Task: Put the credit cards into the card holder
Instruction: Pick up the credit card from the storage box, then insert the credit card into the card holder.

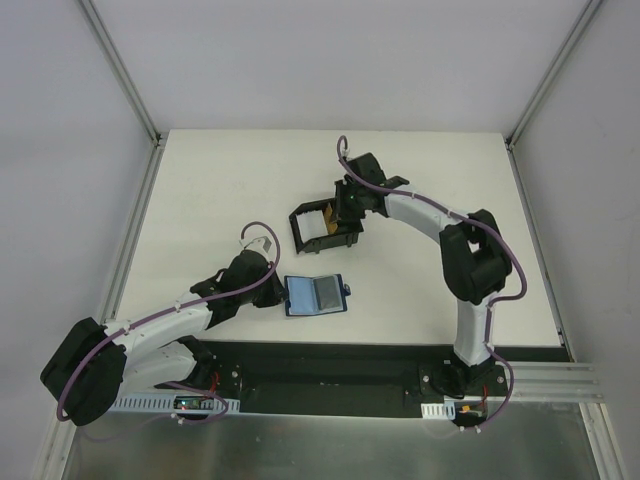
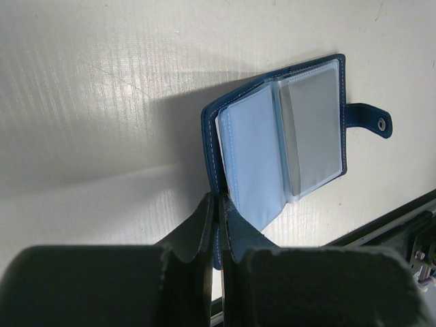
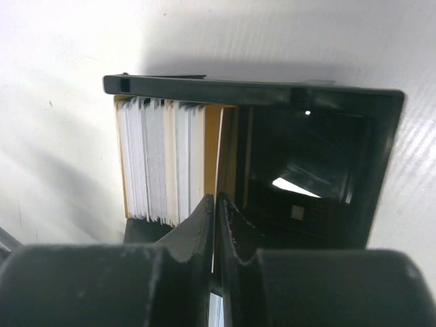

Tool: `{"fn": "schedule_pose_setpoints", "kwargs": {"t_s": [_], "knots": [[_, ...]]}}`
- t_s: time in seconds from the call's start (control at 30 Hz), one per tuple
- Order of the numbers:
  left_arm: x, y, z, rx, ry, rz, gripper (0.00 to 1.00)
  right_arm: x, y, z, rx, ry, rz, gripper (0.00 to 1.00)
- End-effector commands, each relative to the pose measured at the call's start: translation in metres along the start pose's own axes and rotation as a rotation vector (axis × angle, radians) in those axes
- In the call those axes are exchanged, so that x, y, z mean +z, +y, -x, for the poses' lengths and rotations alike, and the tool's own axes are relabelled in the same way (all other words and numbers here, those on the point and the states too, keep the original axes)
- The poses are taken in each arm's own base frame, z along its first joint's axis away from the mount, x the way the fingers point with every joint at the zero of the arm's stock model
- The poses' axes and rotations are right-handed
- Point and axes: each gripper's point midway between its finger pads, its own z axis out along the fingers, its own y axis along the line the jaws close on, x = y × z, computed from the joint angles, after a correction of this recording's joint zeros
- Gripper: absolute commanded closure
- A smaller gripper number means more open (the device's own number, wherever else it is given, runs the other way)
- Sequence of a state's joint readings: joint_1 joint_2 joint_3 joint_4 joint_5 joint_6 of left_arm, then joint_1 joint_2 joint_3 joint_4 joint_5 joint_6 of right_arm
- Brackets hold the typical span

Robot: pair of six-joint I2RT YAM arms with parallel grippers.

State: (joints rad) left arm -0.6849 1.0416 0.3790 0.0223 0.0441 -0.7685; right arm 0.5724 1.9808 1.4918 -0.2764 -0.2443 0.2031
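Observation:
The card holder (image 1: 318, 296), a dark blue wallet, lies open on the table with pale clear sleeves showing (image 2: 279, 143). My left gripper (image 1: 283, 290) is shut on the edge of its left cover (image 2: 218, 199). The credit cards (image 3: 160, 163) stand on edge as a white stack in the left part of a black box (image 3: 252, 88). My right gripper (image 3: 216, 199) reaches into that box (image 1: 305, 228) from the right. Its fingers are pressed together on the thin edge of the card (image 3: 212, 146) at the stack's right end, which looks tan.
The right part of the black box is dark and hollow. The wallet's strap with its snap (image 2: 371, 121) sticks out to the right. A black rail (image 1: 330, 365) runs along the near table edge by the arm bases.

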Motion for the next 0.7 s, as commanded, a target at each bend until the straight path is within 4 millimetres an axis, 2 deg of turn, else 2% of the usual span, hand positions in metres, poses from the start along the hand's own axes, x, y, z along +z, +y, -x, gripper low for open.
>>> {"fn": "schedule_pose_setpoints", "kwargs": {"t_s": [0.0,0.07,0.2,0.37,0.43,0.5,0.57,0.6,0.63,0.67], "knots": [[0.0,-0.006,0.009,-0.002,-0.022,-0.019,1.0,-0.034,0.009,0.027,-0.068,-0.087,-0.028,0.95],[0.0,-0.005,0.008,0.0,-0.018,-0.017,1.0,-0.037,0.005,0.03,-0.08,-0.098,-0.05,1.0],[0.001,-0.003,0.007,-0.005,-0.018,-0.01,1.0,-0.047,0.003,0.038,-0.108,-0.133,-0.082,1.0],[0.002,0.002,0.004,-0.015,-0.016,0.001,1.0,-0.077,0.01,0.054,-0.13,-0.239,-0.084,1.0],[0.003,0.005,0.002,-0.017,-0.014,0.007,1.0,-0.097,0.021,0.058,-0.13,-0.293,-0.047,1.0],[0.004,0.008,-0.001,-0.026,-0.012,0.016,1.0,-0.111,0.028,0.053,-0.106,-0.321,-0.002,1.0],[0.005,0.01,-0.003,-0.034,-0.011,0.017,1.0,-0.117,0.033,0.036,-0.075,-0.328,0.049,1.0],[0.005,0.01,-0.003,-0.037,-0.011,0.017,1.0,-0.125,0.043,0.035,-0.061,-0.356,0.086,1.0],[0.006,0.012,-0.004,-0.04,-0.008,0.025,1.0,-0.12,0.043,0.019,-0.041,-0.339,0.109,1.0],[0.007,0.013,-0.005,-0.045,-0.006,0.027,1.0,-0.122,0.053,0.008,-0.027,-0.332,0.155,1.0]]}}
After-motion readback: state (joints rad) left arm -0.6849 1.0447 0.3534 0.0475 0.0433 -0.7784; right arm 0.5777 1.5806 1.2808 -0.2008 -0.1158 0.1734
